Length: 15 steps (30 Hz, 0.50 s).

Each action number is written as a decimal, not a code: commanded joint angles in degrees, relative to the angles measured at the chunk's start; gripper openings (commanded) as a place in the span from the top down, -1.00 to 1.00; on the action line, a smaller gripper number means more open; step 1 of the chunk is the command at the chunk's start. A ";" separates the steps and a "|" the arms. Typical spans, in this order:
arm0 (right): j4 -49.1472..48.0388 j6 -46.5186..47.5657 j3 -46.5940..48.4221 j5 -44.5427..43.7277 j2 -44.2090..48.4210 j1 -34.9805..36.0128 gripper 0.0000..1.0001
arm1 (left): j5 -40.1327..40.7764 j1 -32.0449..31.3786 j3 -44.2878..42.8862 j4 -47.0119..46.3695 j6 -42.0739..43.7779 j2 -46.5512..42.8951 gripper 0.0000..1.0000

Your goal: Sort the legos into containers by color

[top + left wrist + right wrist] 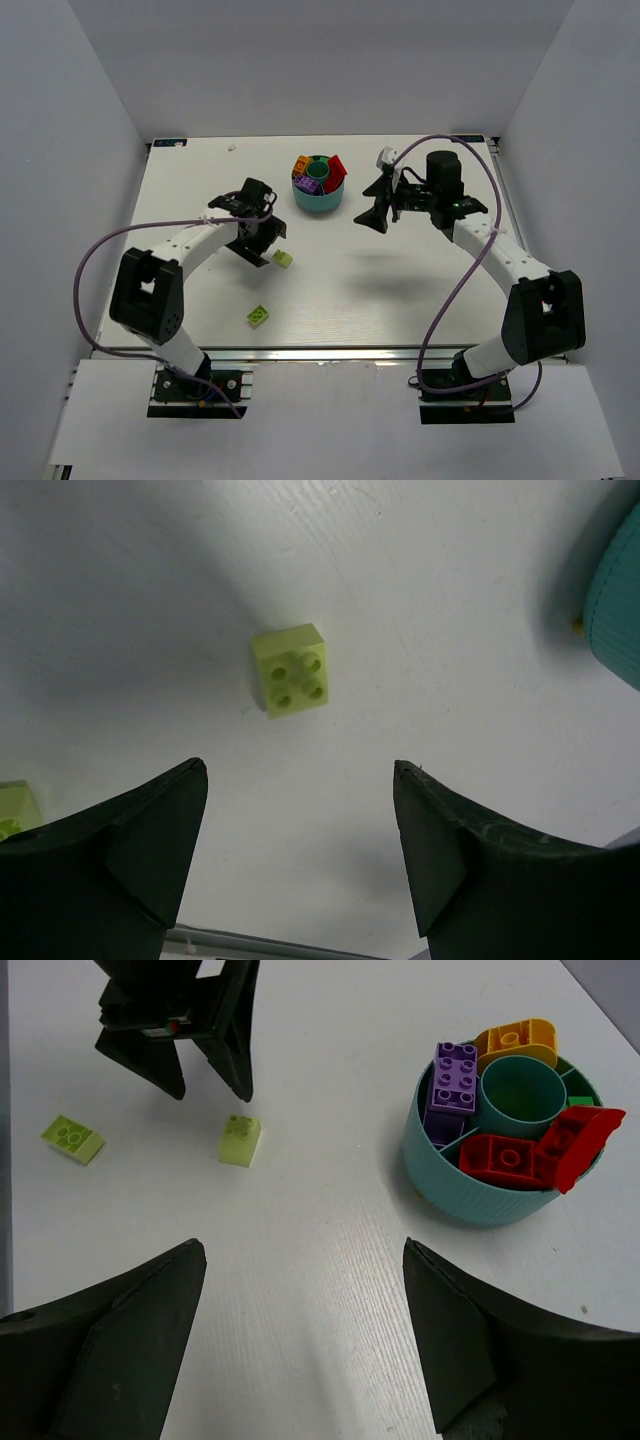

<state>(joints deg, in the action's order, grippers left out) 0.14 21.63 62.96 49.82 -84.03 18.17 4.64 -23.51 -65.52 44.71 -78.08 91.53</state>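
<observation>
The left gripper point(300, 780) has its two fingers wide apart, and nothing is between them. It hangs just over the white table point(400, 290). One lime green brick point(290, 667) lies on the table right in front of its fingertips, with its four bumps showing. A second lime green brick point(260, 315) lies nearer to the arm bases, apart from the first. So two bricks are out on the table.

The right gripper point(305, 1260) has its fingers wide apart too, and it holds nothing. It hangs in the air to the right of the one round teal bowl point(480, 1195).

In the bowl's parts I count two red bricks point(505, 1155), one orange brick point(515, 1040), two purple bricks point(455, 1075) and a bit of a green brick point(580, 1102). The small cup in the middle point(520, 1095) has no brick in it.
</observation>
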 commanded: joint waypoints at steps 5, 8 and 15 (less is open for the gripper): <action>-3.04 -2.20 -0.12 1.33 1.41 -1.47 -0.68 | 0.63 -0.49 -7.25 4.86 0.12 7.78 -0.67; -3.39 -2.64 -0.29 1.24 1.24 -1.82 -0.68 | 0.37 -0.49 -8.75 5.83 0.39 10.25 -0.66; -4.10 -3.26 -0.64 1.24 1.06 -2.62 -0.68 | -0.07 -0.49 -8.57 3.99 0.21 12.97 -0.61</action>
<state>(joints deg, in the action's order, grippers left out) -1.56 19.44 62.81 49.91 -84.03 16.08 4.80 -23.75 -72.36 48.93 -77.82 104.03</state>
